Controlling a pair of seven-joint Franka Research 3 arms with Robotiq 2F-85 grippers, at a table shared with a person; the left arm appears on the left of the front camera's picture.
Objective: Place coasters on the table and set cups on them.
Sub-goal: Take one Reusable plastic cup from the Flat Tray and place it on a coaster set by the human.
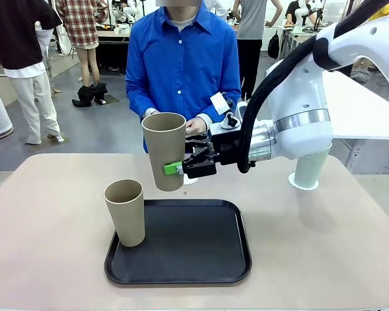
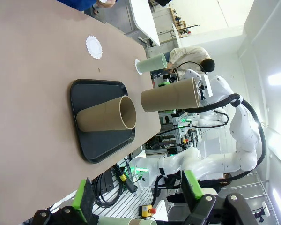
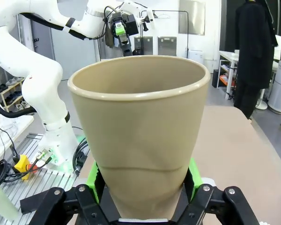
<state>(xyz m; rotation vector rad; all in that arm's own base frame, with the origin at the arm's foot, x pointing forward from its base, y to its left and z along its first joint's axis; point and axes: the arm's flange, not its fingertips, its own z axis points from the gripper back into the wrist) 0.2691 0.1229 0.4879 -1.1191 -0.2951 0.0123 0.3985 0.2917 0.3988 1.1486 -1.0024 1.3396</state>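
- While it hangs above the black tray (image 1: 201,259), the right gripper (image 1: 175,170) is clamped on an upright tan cup (image 1: 163,146).
- The second tan cup (image 1: 125,214) stands on the tray.
- The left gripper (image 2: 136,193) gapes wide, empty.

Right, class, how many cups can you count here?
3. One tan cup held aloft in the right pincer; a second tan cup standing on the tray; one mint cup on a coaster, partly behind the right arm.
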